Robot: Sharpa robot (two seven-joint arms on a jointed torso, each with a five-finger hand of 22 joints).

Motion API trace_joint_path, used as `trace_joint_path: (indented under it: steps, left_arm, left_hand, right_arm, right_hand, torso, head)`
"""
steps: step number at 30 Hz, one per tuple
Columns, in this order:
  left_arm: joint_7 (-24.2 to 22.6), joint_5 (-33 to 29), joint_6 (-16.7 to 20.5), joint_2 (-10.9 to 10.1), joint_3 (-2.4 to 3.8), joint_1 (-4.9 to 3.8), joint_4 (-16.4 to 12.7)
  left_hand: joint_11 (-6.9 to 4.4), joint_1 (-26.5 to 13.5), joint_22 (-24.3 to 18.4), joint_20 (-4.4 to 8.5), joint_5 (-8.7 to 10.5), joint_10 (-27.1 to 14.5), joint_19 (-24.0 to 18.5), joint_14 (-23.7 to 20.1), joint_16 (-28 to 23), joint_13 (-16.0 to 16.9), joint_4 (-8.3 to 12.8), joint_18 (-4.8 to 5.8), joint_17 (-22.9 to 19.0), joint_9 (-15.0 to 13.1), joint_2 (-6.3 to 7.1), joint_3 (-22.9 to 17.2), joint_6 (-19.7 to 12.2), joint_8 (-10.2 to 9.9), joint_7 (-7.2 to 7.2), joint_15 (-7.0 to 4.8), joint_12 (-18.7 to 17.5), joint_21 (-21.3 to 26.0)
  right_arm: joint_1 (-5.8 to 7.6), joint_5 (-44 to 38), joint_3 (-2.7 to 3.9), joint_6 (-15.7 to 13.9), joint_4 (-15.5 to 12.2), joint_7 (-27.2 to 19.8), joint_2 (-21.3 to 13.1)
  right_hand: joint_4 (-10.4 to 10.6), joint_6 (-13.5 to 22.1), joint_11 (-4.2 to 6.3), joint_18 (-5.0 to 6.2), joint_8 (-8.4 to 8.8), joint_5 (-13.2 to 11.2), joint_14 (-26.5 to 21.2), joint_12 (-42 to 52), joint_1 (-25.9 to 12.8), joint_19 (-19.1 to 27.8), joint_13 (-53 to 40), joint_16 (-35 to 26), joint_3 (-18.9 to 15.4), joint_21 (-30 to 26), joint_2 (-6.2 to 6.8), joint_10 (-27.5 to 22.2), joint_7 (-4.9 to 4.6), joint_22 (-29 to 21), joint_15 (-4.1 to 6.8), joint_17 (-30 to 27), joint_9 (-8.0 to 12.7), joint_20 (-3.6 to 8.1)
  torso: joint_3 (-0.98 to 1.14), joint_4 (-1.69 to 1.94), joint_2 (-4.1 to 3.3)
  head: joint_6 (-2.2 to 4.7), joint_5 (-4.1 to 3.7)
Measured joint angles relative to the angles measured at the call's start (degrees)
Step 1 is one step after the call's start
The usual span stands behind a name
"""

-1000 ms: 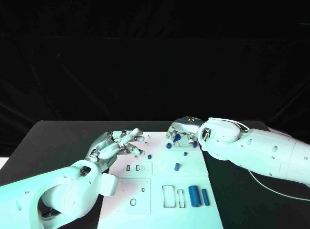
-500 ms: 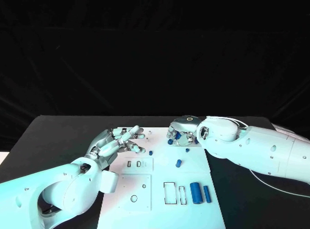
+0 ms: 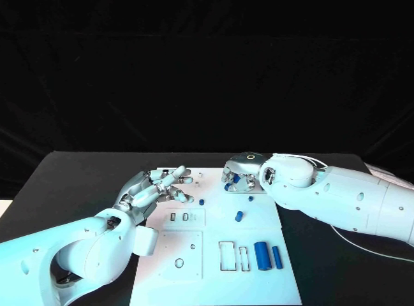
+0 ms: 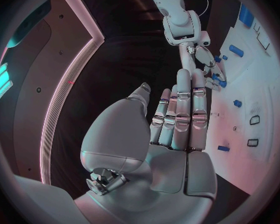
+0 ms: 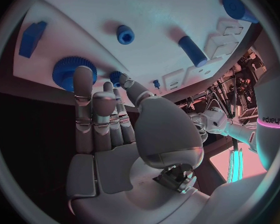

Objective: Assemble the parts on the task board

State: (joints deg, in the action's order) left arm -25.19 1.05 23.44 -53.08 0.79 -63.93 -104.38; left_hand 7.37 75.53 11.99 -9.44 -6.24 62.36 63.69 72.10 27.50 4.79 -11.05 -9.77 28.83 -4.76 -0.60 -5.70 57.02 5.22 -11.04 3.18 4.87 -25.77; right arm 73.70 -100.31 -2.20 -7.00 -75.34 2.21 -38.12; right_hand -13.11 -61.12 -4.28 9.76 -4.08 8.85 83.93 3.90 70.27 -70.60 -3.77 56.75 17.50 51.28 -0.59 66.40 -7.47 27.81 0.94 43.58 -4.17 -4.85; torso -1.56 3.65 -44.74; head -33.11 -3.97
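The white task board lies in the middle of the black table. My left hand hovers over its far left corner with straight, spread fingers and holds nothing. At the far edge my right hand points its fingers down. The fingertips reach a large blue gear, and a smaller blue gear sits by the thumb; nothing is gripped. A short blue peg and two small blue pieces lie mid-board. Two blue cylinders lie near its right edge.
Empty rectangular and oval slots mark the near half of the board. A blue block lies close to the board's edge by the large gear. Black table surrounds the board on both sides.
The whole picture has shifted, so the camera moved. Both hands stay at the board's far end; my left hand's fingers are as open as before.
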Motion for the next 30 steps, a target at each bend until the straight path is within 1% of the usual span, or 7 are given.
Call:
trace_joint_path:
  steps: [5, 7, 16, 18, 21, 24, 30]
  left_arm:
    - [0.0, -0.2, 0.0, -0.05, 0.0, 0.0, -0.02]
    - [0.0, -0.27, 0.0, -0.09, 0.0, 0.0, -0.05]
    - [0.01, -0.67, 0.0, -0.12, 0.0, -0.01, -0.04]
    - [0.01, -0.76, -0.01, -0.12, 0.0, -0.01, -0.04]
    - [0.01, -0.86, -0.01, -0.12, 0.0, -0.01, -0.03]
    - [0.02, -0.97, -0.02, -0.12, 0.0, -0.01, -0.02]
    - [0.03, -1.1, -0.02, -0.07, 0.0, -0.01, 0.07]
  left_hand:
    - [0.0, 0.23, 0.0, 0.04, 0.0, 0.0, -0.04, 0.0, 0.0, 0.0, 0.0, 0.0, 0.07, 0.0, -0.23, 0.0, 0.0, 0.0, 0.0, 0.0, 0.0, 0.0]
    - [0.0, 0.23, 0.0, 0.22, 0.0, 0.0, -0.22, 0.0, 0.0, 0.0, 0.0, -0.01, 0.07, 0.0, -0.22, 0.0, 0.0, 0.0, 0.0, 0.0, 0.0, 0.0]
    - [0.0, 0.23, 0.06, 0.22, 0.0, 0.0, -0.22, -0.2, 0.08, 0.0, 0.0, 0.0, 0.15, 0.0, -0.23, 0.0, 0.0, 0.0, 0.0, 0.2, 0.0, 0.01]
    - [0.0, 0.23, 0.05, 0.22, 0.0, 0.0, -0.22, -0.2, 0.23, 0.04, 0.0, -0.01, 0.22, 0.0, -0.23, 0.0, 0.0, 0.0, 0.0, 0.2, 0.0, 0.01]
    - [0.0, 0.23, 0.12, 0.22, 0.0, 0.0, -0.22, -0.2, 0.23, 0.04, 0.0, 0.0, 0.22, 0.0, -0.22, 0.0, 0.0, 0.0, 0.0, 0.2, 0.0, 0.01]
    - [0.0, 0.23, 0.11, 0.22, 0.0, 0.0, -0.22, -0.2, 0.23, 0.04, 0.0, -0.01, 0.21, 0.0, -0.22, 0.0, 0.0, 0.0, 0.0, 0.2, 0.0, -0.2]
    - [0.0, 0.22, 0.22, 0.22, 0.0, 0.0, -0.22, -0.41, 0.5, 0.03, 0.0, 0.0, 0.5, 0.0, -0.22, 0.0, 0.0, -0.26, 0.0, 0.0, -0.33, -0.2]
  right_arm:
    - [0.0, 0.0, 0.0, 0.42, 0.47, 0.1, 0.35]
    - [0.0, 0.0, 0.0, 0.63, 0.69, 0.16, 0.48]
    - [0.08, -0.61, 0.08, 1.31, 1.1, 0.5, 0.91]
    - [0.08, -0.83, 0.1, 1.28, 1.12, 0.55, 0.97]
    - [0.08, -1.11, 0.1, 0.91, 1.1, 0.56, 0.98]
    - [-0.02, -1.33, 0.0, -0.31, 0.81, 0.58, 0.83]
    - [-0.08, -1.21, 0.05, -4.06, -0.03, 0.59, 0.74]
  right_hand:
    - [0.39, -0.21, 0.0, 0.0, 0.0, -0.22, 0.0, 0.0, 0.0, 0.0, 0.0, 0.46, 0.39, 0.4, 0.0, 0.0, -0.18, 0.33, 0.0, 0.53, 0.0, 0.0]
    - [0.45, -0.52, 0.0, 0.0, 0.0, -0.22, 0.0, 0.0, 0.0, 0.0, 0.01, 0.96, 0.45, 0.49, 0.0, 0.0, 0.07, 0.49, 0.0, 0.82, -0.08, 0.0]
    - [0.69, -1.98, 0.41, 0.0, 0.0, -0.24, 0.0, 0.02, 0.02, -0.22, -0.03, 3.49, 2.47, 2.69, -0.01, 1.41, 0.13, 2.85, 0.0, 3.36, -0.34, 0.22]
    - [0.57, -2.51, 0.33, 0.0, -0.15, -0.55, 0.0, 0.25, 0.55, -0.22, -0.03, 4.15, 3.31, 3.35, -0.55, 1.97, 0.21, 3.48, 0.0, 3.98, -0.35, 0.22]
    - [0.33, -3.2, 0.42, 0.0, -0.57, -1.62, 0.01, 0.46, 1.05, -0.43, -0.04, 5.26, 4.47, 4.31, -0.81, 2.71, 0.11, 4.66, 0.01, 5.19, -0.57, 0.44]
    - [0.47, -3.59, 0.32, 0.0, -0.68, -2.76, 0.21, 0.47, 1.5, -0.64, -0.04, 6.56, 5.88, 5.52, -1.01, 3.18, 0.3, 5.96, 0.21, 6.52, -0.88, 0.65]
    - [1.08, -3.77, 0.33, -0.01, -0.66, -3.0, 0.21, 0.44, 1.7, -1.35, -0.08, 7.0, 6.81, 6.9, -1.21, 3.18, 0.11, 8.0, 0.21, 7.01, -1.0, 0.53]
  torso:
    - [0.0, -0.01, -0.1]
    - [0.0, -0.01, -0.13]
    - [-0.01, -0.06, -0.2]
    - [0.0, -0.06, -0.21]
    - [-0.01, -0.08, -0.24]
    - [0.0, -0.09, -0.26]
    - [-0.01, -0.05, -0.29]
  head:
    - [-0.15, 0.06]
    - [-0.22, 0.07]
    - [-0.56, 0.24]
    - [-0.59, 0.24]
    - [-0.57, 0.23]
    - [-0.48, 0.27]
    - [-0.27, 0.4]
